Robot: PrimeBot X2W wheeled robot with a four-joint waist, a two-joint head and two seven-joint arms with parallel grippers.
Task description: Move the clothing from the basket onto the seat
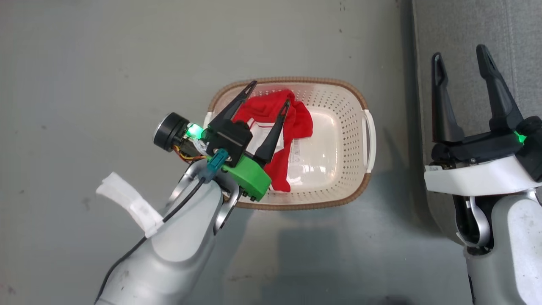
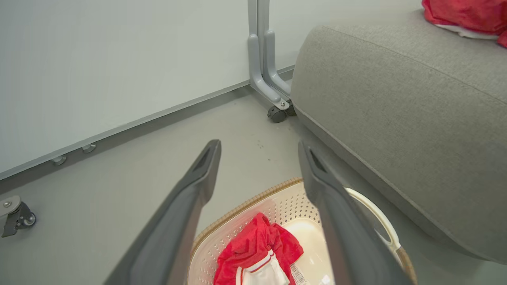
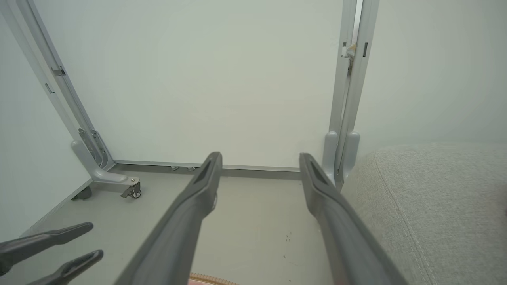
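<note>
Red clothing (image 1: 301,123) in basket (image 1: 351,127), partly behind spread L hand (image 1: 271,92)

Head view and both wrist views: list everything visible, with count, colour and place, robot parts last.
clothing in basket: one heap, red with white trim, basket's left half.
clothing on seat: at least one piece, red with white trim, cut off by the frame.
basket: one, cream-white with brown rim, on floor left of seat.
seat: one, grey, right of basket.
wall panels: several, white, grey frames on castors.
floor: grey.
left gripper: dark fingers, open, above clothing in basket.
right gripper: dark fingers, open, over seat edge.
</note>
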